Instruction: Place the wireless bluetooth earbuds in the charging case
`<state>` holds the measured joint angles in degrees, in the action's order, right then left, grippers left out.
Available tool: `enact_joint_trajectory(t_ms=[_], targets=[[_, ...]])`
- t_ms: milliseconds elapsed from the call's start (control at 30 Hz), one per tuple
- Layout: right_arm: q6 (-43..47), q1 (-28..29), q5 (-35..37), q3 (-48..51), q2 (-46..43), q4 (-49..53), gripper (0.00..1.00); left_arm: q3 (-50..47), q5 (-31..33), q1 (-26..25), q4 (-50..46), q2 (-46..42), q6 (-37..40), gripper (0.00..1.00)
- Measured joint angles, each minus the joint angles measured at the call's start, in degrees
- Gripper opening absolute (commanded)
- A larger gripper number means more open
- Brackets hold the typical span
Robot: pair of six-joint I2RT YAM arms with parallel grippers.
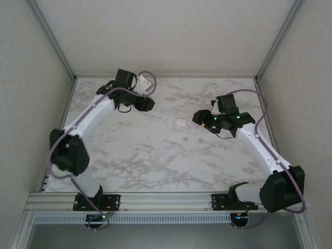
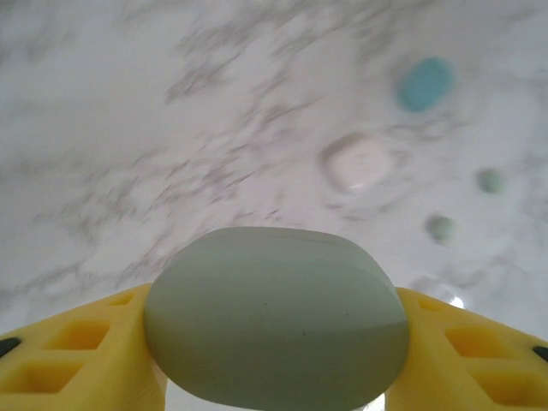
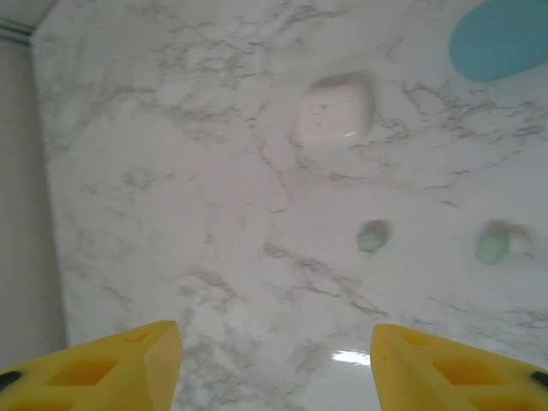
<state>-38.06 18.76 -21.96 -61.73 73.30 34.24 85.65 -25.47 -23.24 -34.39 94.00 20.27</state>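
Left end effector [image 2: 274, 368] grasping mint green case [image 2: 274, 300]; right end effector [image 3: 274, 351] released, empty.
Two mint earbuds [image 3: 372, 236] on bench [image 3: 171, 214] ahead of right end effector, white case [image 3: 334, 110] beyond them.

Bright, even, diffuse light from above; shadows faint. Top view sharp except for motion-blurred left arm. Left wrist view motion-smeared across marble table [image 2: 171, 128], worst toward 10 o'clock; mint case [image 2: 274, 317] at 6 o'clock soft. Right wrist view mildly soft, small glare patch [image 3: 347, 356] at 6 o'clock.
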Motion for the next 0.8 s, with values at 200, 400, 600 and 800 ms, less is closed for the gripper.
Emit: enact_joint_trajectory(t_ms=[200, 400, 600, 800], targets=[[-0.3, -0.8, -12.4, -2.9, 0.5, -4.2, 0.59, -13.5, -9.2, -3.0, 2.4, -16.1, 17.0, 0.44], [-1.5, 0.6, -23.4, -4.2, 2.2, -8.2, 0.59, -14.2, -12.6, -5.8, -0.4, -19.1, 28.0, 0.45], [-1.0, 6.2, -28.3, -8.8, 4.1, -7.9, 0.61, -12.8, -13.1, -7.9, -3.1, -19.0, 33.1, 0.45], [0.6, 10.9, -29.2, -12.6, 6.3, -7.4, 0.59, -10.6, -13.5, -8.9, -3.6, -18.3, 34.8, 0.45]])
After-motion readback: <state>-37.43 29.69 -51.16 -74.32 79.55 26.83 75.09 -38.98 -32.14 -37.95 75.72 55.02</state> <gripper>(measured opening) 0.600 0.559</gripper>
